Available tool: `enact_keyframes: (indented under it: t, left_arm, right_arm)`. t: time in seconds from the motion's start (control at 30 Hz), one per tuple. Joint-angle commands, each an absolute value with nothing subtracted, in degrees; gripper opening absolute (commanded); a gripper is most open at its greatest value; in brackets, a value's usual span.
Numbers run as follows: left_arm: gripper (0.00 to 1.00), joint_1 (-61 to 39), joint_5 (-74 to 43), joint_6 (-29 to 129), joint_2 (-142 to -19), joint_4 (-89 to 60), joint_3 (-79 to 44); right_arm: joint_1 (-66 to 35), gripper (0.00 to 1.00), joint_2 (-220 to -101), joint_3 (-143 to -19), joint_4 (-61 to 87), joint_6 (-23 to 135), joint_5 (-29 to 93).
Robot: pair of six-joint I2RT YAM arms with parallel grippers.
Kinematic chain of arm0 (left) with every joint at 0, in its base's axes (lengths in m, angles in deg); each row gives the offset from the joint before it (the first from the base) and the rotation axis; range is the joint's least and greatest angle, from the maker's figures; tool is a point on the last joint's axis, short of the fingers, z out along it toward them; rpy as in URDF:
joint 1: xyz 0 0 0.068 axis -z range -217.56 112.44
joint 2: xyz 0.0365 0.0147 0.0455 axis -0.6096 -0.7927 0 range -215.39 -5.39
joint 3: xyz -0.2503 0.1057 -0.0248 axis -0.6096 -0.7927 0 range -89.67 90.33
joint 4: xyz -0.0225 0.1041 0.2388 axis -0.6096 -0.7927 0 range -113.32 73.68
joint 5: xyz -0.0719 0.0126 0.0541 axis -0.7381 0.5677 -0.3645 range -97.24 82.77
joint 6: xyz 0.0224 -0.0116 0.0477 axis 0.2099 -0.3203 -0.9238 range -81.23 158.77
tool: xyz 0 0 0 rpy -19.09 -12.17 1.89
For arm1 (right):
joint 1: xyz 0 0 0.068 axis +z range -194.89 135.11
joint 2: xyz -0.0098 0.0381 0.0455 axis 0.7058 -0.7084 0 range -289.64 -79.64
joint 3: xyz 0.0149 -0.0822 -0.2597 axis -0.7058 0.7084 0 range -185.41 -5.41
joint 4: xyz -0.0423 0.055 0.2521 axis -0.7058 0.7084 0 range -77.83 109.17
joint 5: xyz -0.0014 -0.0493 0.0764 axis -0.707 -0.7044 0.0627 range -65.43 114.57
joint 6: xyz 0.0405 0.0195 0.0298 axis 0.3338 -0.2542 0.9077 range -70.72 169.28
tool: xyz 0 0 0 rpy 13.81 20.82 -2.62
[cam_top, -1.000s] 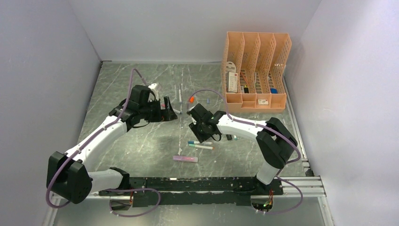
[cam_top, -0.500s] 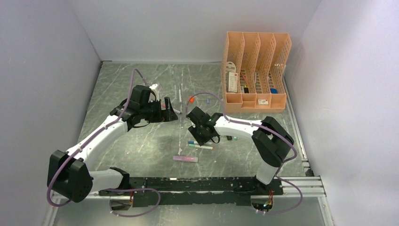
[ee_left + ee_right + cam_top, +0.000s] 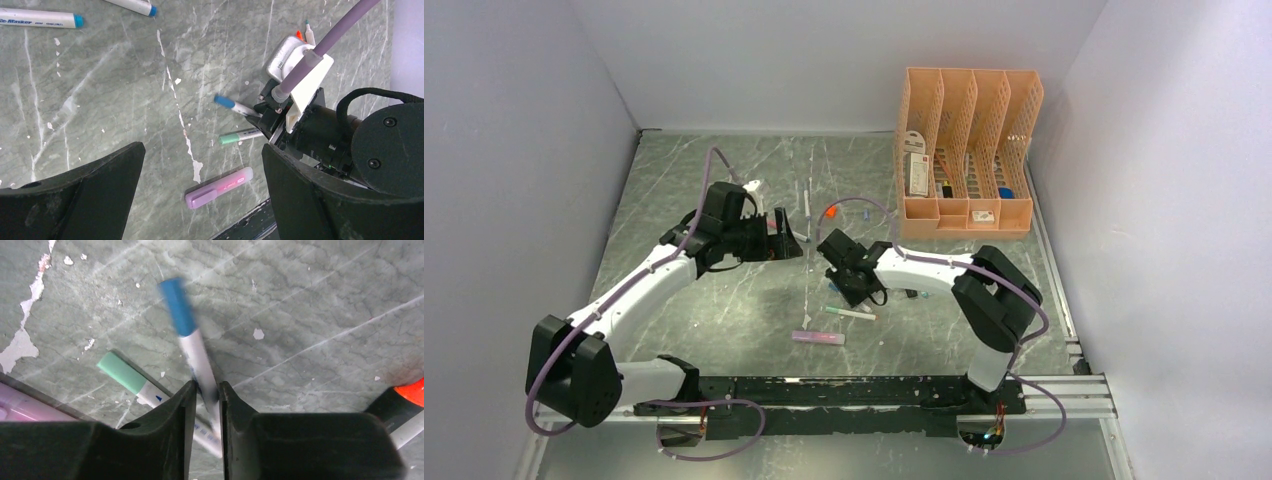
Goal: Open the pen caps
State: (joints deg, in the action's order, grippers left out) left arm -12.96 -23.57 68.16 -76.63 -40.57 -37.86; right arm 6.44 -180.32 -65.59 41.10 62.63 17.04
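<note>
Pink pen (image 3: 818,337): lies flat and alone on the grey-green marbled table (image 3: 724,310), nearest the arm bases.
Green-capped pen (image 3: 125,374): flat on the table just beyond the pink pen, with its cap on. Its white barrel runs under the right fingers.
Right gripper (image 3: 206,392): low over the middle of the table, jaws pressed onto the white barrel of the blue-capped pen (image 3: 235,105), pinching it a little way behind the cap.
Blue cap (image 3: 177,307): seated on the pen's end, sticking out ahead of the fingertips. It is blurred in the right wrist view, so I cannot tell whether the pen rests on the table or hangs clear of it.
Orange-red pen end (image 3: 407,390): at the edge of the right wrist view, just beside the gripper, on a pen lying flat.
Left gripper (image 3: 200,155): jaws spread wide with nothing between them, above the table to the left of the right gripper and apart from it.
Slim white pens (image 3: 807,203): two, flat on the table beyond both grippers.
Orange cap (image 3: 829,212): near those pens, just beyond the right gripper.
Peach mesh organiser (image 3: 1014,110): upright at the far right, with small items in its compartments.
</note>
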Motion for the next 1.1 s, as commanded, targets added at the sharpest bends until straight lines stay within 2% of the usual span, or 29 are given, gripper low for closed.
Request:
enact_keyframes:
  t: [0.0, 0.17, 0.33, 0.53, 0.67, 0.97, 1.07]
  left_arm:
    - [0.99, -13.2, -25.2, 68.5, -77.1, -38.6, -38.0]
    - [0.99, -13.6, -27.7, 70.0, -77.8, -35.5, -37.2]
    - [0.99, -14.1, -33.7, 74.6, -79.4, -28.1, -37.2]
    - [0.99, -13.7, -43.0, 87.9, -82.5, -7.3, -41.2]
    - [0.99, -11.3, -42.8, 93.6, -86.2, 3.6, -42.2]
    - [1.0, -7.8, -39.2, 95.4, -92.2, 7.8, -40.9]
    - [0.96, -7.5, -38.1, 95.5, -93.3, 8.5, -41.0]
  right_arm:
    - [6.0, 0.17, -183.4, -64.8, 40.1, 62.7, 15.8]
    - [3.9, 0.1, -178.5, -64.3, 38.0, 64.0, 21.0]
    - [-4.7, 0.06, -169.1, -63.1, 35.3, 66.8, 29.5]
    - [-12.8, 0.06, -160.1, -59.9, 30.9, 69.8, 43.4]
    - [-13.5, 0.06, -158.4, -59.7, 28.5, 72.5, 48.0]
    - [-14.0, 0.05, -156.0, -60.0, 25.3, 76.2, 52.3]
    - [-13.9, 0.05, -156.2, -59.9, 25.0, 76.4, 53.3]
